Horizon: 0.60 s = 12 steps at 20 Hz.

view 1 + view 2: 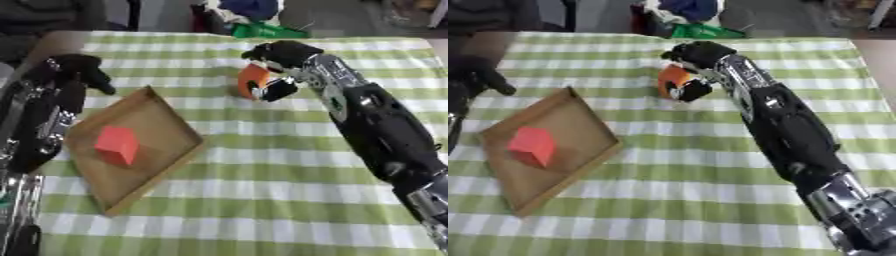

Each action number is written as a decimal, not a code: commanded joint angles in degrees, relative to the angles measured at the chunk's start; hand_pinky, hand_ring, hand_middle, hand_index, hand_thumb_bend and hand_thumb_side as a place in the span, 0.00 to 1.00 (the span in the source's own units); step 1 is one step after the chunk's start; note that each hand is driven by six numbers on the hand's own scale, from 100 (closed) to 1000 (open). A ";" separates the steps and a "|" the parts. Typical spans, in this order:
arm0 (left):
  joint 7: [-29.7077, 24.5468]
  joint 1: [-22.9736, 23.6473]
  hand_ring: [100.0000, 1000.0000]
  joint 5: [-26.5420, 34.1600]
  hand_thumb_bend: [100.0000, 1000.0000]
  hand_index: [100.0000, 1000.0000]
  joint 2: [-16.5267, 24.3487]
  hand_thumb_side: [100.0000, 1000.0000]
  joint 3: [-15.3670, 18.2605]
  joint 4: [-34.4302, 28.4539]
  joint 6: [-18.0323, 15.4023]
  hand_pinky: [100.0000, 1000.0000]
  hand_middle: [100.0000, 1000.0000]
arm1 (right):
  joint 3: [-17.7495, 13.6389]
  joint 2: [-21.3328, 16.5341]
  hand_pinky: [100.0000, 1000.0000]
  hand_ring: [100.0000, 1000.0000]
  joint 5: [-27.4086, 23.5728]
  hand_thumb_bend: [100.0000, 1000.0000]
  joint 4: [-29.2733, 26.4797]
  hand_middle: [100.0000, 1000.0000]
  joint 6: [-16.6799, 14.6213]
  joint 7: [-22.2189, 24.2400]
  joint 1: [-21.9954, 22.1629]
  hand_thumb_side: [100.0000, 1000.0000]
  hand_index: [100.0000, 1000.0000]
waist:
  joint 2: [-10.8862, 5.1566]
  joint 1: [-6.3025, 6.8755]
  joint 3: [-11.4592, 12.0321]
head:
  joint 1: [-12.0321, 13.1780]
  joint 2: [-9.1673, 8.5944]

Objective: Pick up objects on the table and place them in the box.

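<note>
Both eyes look down at a slant from the robot's head onto the table (289, 165), close in. They share nearly everything: the box (166, 120) sits further left in the right eye.

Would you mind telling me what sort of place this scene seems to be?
Probably a room set up for robot handling practice, though little beyond the table shows. A green-and-white checked tablecloth covers the table, a shallow wooden box holds a red block, and the right hand has its fingers around an orange object.
</note>
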 commanded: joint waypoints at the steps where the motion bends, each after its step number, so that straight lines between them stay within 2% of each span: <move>1: -0.08 -0.59 0.52 0.02 0.10 0.74 1.01 0.58 0.47 -0.38 -0.24 0.60 0.51 | -0.69 -0.46 0.80 0.80 0.89 0.00 0.20 0.83 0.49 -0.83 -0.96 0.58 1.00 | -0.88 0.26 0.02 | -0.14 0.20; 12: -0.18 -0.68 0.52 0.08 0.10 0.74 1.03 0.58 0.43 -0.30 -0.36 0.60 0.52 | -1.07 0.16 0.79 0.80 1.22 0.00 2.58 0.82 0.92 -1.24 -0.66 0.62 1.00 | -0.72 0.47 -0.09 | -0.39 0.20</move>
